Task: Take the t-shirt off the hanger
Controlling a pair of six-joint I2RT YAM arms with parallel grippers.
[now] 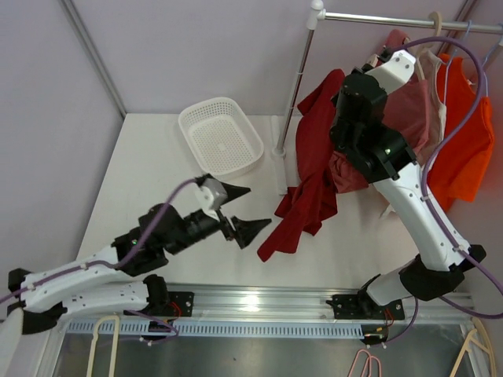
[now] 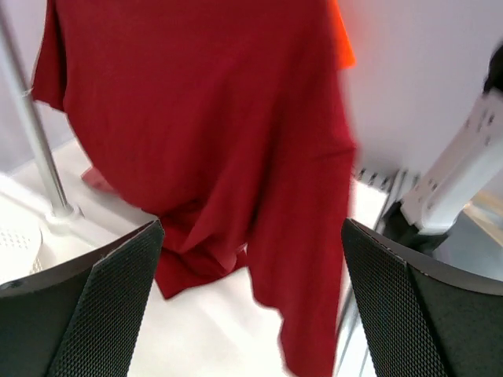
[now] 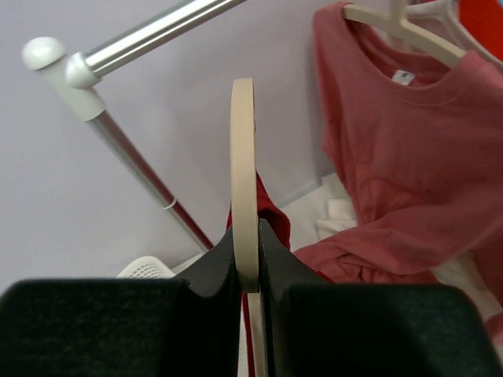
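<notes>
A dark red t-shirt (image 1: pixel 314 173) hangs from a cream hanger (image 3: pixel 244 173) and its hem trails onto the white table. My right gripper (image 3: pixel 250 263) is shut on the hanger's hook and holds it up beside the rack pole. In the top view the right gripper (image 1: pixel 355 110) sits above the shirt. My left gripper (image 1: pixel 240 210) is open and empty, high over the table, just left of the shirt's lower hem. In the left wrist view the shirt (image 2: pixel 204 126) hangs ahead, between and beyond the open fingers (image 2: pixel 118 298).
A clothes rack (image 1: pixel 297 86) stands at the back with a pink shirt (image 1: pixel 420 110) and an orange shirt (image 1: pixel 471 141) on hangers. A white basket (image 1: pixel 220 135) sits at the back left. Spare hangers (image 1: pixel 102 345) lie below the front rail.
</notes>
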